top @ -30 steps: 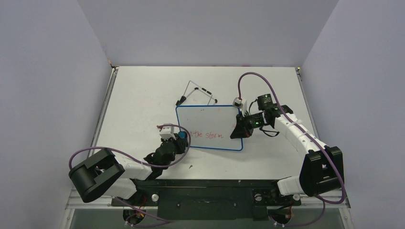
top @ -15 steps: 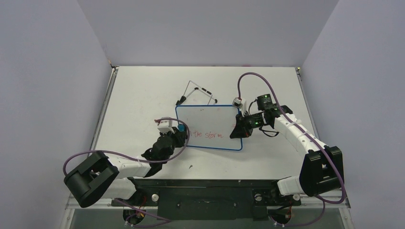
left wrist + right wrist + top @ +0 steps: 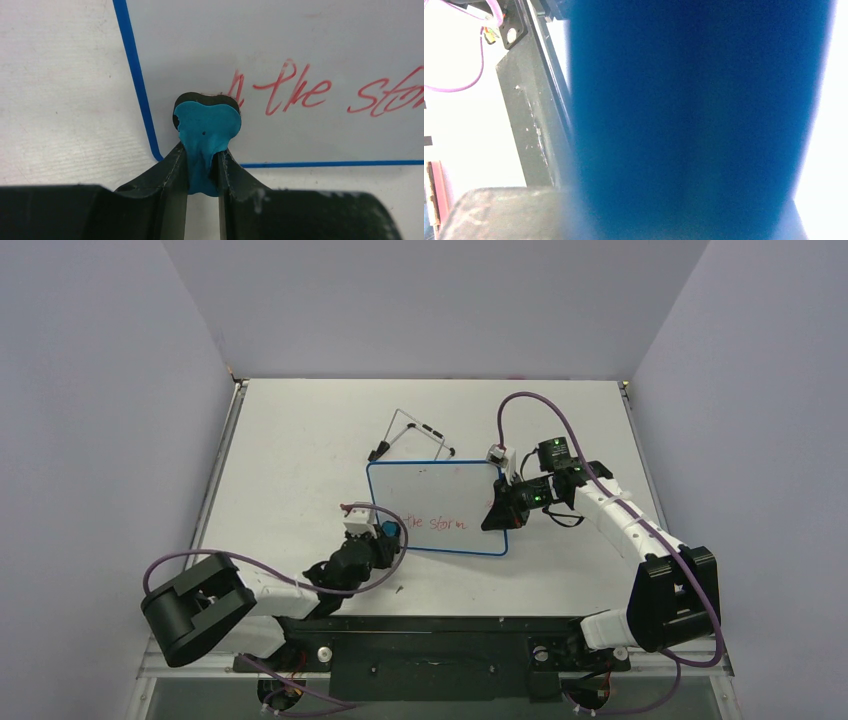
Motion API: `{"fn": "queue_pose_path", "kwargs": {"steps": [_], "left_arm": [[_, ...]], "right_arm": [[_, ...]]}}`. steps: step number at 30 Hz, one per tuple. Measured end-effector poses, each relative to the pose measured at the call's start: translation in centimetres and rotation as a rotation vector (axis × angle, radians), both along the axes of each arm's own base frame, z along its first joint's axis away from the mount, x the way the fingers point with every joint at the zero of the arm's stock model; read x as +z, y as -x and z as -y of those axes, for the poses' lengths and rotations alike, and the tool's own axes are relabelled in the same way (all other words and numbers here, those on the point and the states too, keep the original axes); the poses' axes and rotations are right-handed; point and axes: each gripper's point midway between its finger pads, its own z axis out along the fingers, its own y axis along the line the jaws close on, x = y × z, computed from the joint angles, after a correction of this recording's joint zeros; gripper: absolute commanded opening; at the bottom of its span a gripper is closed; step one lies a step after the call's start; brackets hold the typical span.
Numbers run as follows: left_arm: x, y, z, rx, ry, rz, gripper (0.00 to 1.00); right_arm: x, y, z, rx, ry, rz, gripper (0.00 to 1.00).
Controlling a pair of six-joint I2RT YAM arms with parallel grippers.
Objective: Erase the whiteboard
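The whiteboard (image 3: 437, 490) is tilted mid-table, its right edge held up, white with a blue rim and red writing (image 3: 435, 523) along its near part. My left gripper (image 3: 384, 537) is shut on a small blue-black eraser (image 3: 388, 530) at the board's near left corner. In the left wrist view the eraser (image 3: 207, 120) rests on the whiteboard (image 3: 280, 45) just left of the red writing (image 3: 300, 92), pinched in the left gripper (image 3: 202, 157). My right gripper (image 3: 497, 512) is shut on the board's right edge. A blurred blue rim (image 3: 684, 120) fills the right wrist view and hides the fingers.
A black wire stand (image 3: 412, 435) lies on the table behind the board. The right arm's purple cable (image 3: 520, 400) loops over the far right of the table. Grey walls (image 3: 100, 440) close in the left, right and back. A black rail (image 3: 430, 645) runs along the near edge.
My left gripper with the eraser went toward the board's left edge, then came back near and slightly right to the near left corner. The right arm and board stayed put.
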Motion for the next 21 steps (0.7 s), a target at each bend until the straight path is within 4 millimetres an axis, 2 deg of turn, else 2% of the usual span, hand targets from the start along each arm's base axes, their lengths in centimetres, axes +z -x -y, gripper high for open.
{"fn": "queue_pose_path", "kwargs": {"steps": [4,7,10,15,18,21], "left_arm": [[2.3,-2.2,-0.1,0.041,0.005,0.033,0.0],[4.3,-4.4,-0.9,0.099,0.017,0.062,0.0],[5.1,-5.6,-1.5,0.129,0.022,0.073,0.0],[4.3,-4.9,-1.6,0.117,0.03,0.064,0.0],[1.9,-3.0,-1.4,0.081,-0.011,0.024,0.0],[0.5,-1.0,0.3,0.012,-0.054,0.0,0.0]], "right_arm": [[0.0,0.0,0.0,-0.001,0.0,0.001,0.0],[0.0,-0.2,0.0,-0.004,-0.001,0.006,0.0],[0.0,-0.4,0.0,-0.007,0.0,0.013,0.0],[0.0,-0.4,0.0,-0.007,0.0,0.015,0.0],[0.0,-0.4,0.0,-0.005,0.0,0.014,0.0],[0.0,-0.3,0.0,-0.005,0.0,0.014,0.0]]}}
